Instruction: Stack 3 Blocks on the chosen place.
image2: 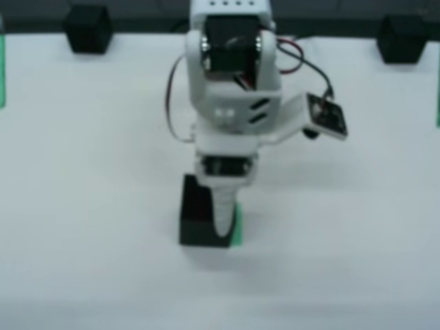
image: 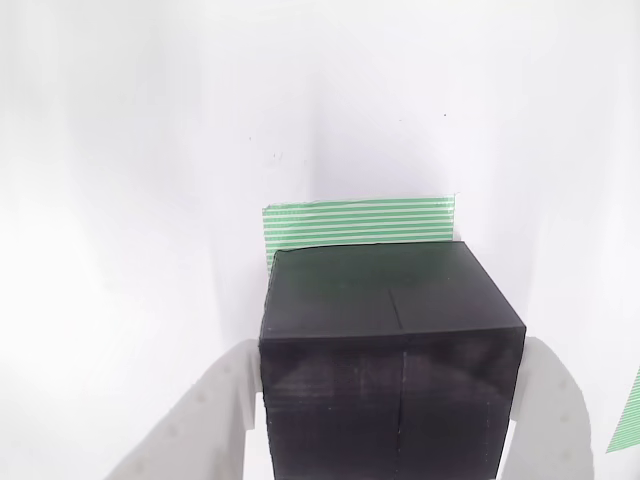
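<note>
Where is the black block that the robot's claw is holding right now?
In the front view, the block sits low in the middle, between the gripper fingers, on the green striped patch; two more blocks wait along the far edge.

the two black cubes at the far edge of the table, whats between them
In the front view, the arm's white upper body rises between the left cube and the right cube; otherwise the white table between them is bare.

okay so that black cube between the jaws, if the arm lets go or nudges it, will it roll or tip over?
Probably neither. The cube has flat faces and looks as wide as tall, so it should sit steady. It looks rigid, unlikely to squash. Its matte faces should grip fairly well against the white jaws flanking it.
</note>
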`<state>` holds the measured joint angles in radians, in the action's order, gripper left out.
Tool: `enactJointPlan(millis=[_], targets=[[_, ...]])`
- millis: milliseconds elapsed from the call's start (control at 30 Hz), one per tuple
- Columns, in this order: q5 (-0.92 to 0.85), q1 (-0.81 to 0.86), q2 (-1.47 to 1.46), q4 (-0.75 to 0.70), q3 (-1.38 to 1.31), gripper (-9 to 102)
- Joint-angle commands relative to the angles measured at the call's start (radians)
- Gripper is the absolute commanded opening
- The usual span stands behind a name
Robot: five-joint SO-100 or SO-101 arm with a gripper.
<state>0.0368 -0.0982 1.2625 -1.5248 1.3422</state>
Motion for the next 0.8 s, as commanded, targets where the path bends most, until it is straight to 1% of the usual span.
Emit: enactJointPlan(millis=[0, 433, 633, 767], targets=[[0.008, -0.018, 0.009, -0.002, -0.012, 22], [0.003, -0.018, 0.017, -0.032, -0.020, 22], [-0.003, -0.015, 0.017, -0.034, -0.020, 33], [-0.008, -0.015, 0.017, -0.034, -0.021, 34]])
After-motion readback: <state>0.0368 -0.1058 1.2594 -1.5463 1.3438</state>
